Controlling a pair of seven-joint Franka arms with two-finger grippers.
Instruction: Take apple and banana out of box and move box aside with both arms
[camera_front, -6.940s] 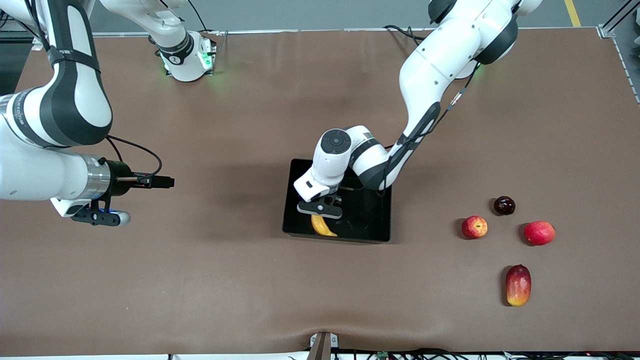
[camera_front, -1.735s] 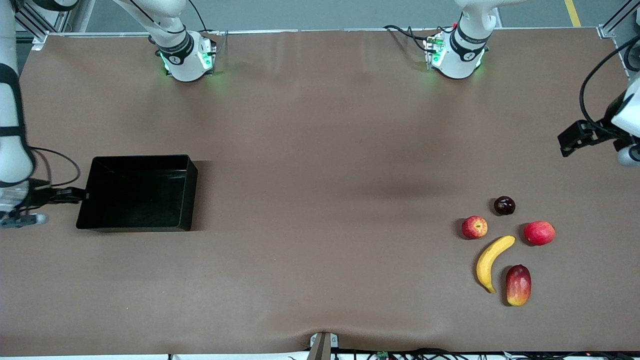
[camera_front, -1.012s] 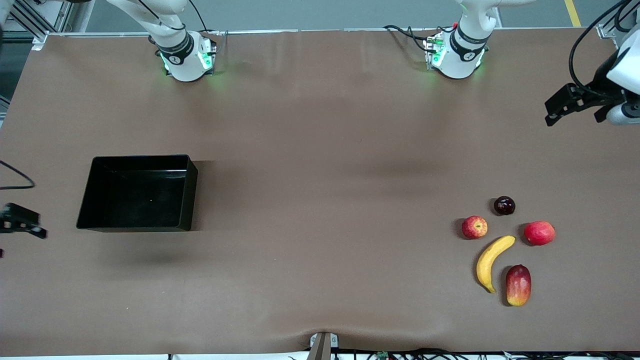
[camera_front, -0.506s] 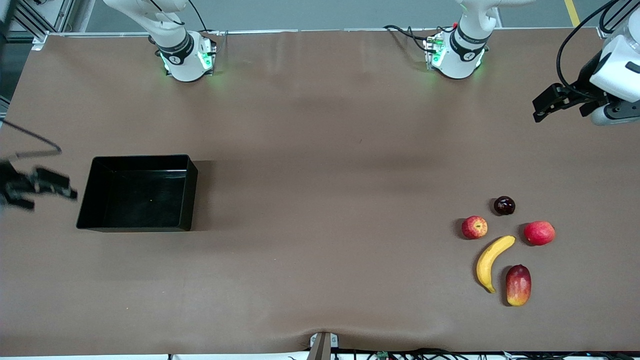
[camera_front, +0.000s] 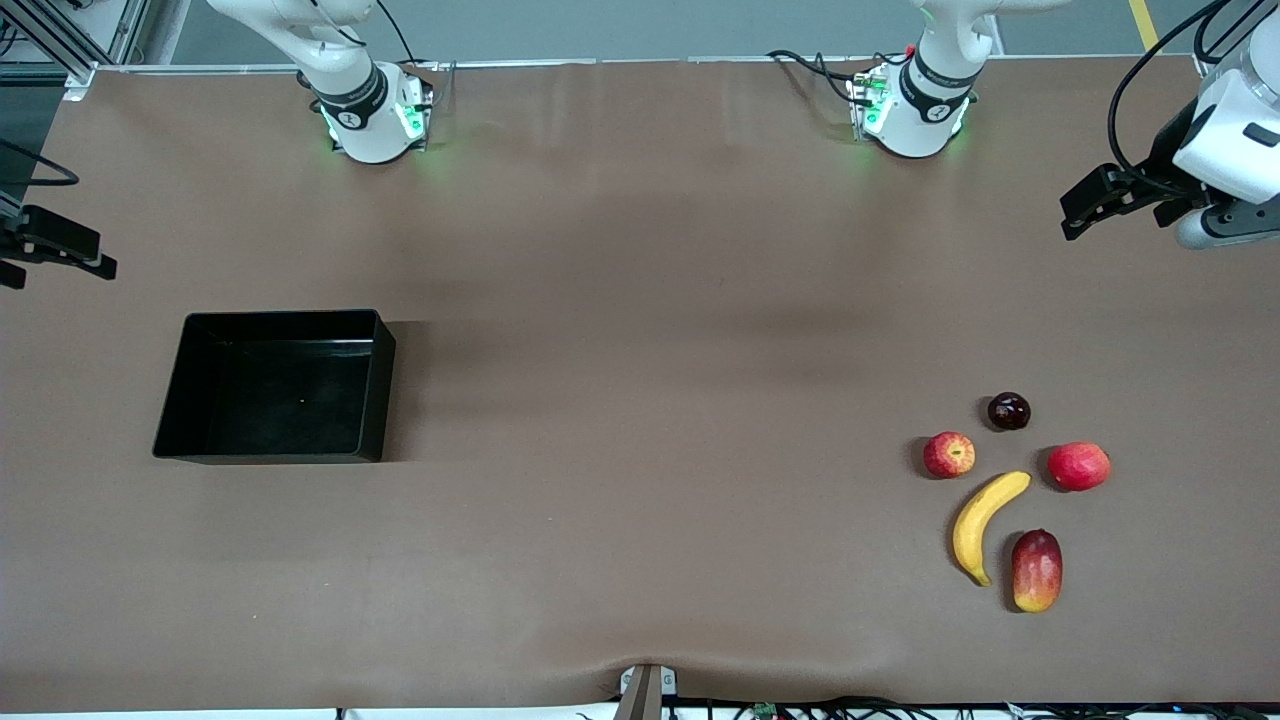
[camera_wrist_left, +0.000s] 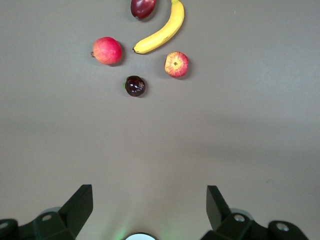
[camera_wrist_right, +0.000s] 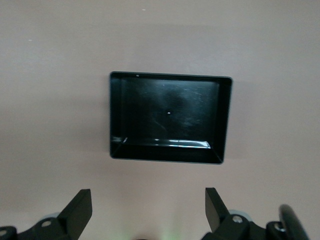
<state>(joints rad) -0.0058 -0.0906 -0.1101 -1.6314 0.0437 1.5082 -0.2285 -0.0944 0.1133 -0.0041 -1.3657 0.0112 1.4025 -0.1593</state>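
Observation:
The empty black box (camera_front: 270, 400) (camera_wrist_right: 167, 120) sits toward the right arm's end of the table. At the left arm's end lie the yellow banana (camera_front: 985, 522) (camera_wrist_left: 162, 31) and the small streaked red apple (camera_front: 948, 454) (camera_wrist_left: 176, 64), the apple farther from the front camera. My left gripper (camera_wrist_left: 148, 189) (camera_front: 1215, 228) hangs open and empty over bare table, well apart from the fruits. Open and empty too, my right gripper (camera_wrist_right: 148, 195) is over bare table beside the box. Its black fingers show at the front view's edge.
Around the banana lie a larger plain red fruit (camera_front: 1079, 466) (camera_wrist_left: 107, 50), a red-and-yellow mango (camera_front: 1036, 570) (camera_wrist_left: 143, 7) and a small dark plum (camera_front: 1009, 411) (camera_wrist_left: 135, 86). Both arm bases (camera_front: 370, 115) (camera_front: 910, 110) stand along the table's edge farthest from the front camera.
The right hand has swung from beside the box toward the robots' edge of the table. The left hand has edged slightly toward the table's middle. Box and fruits have stayed put this last second.

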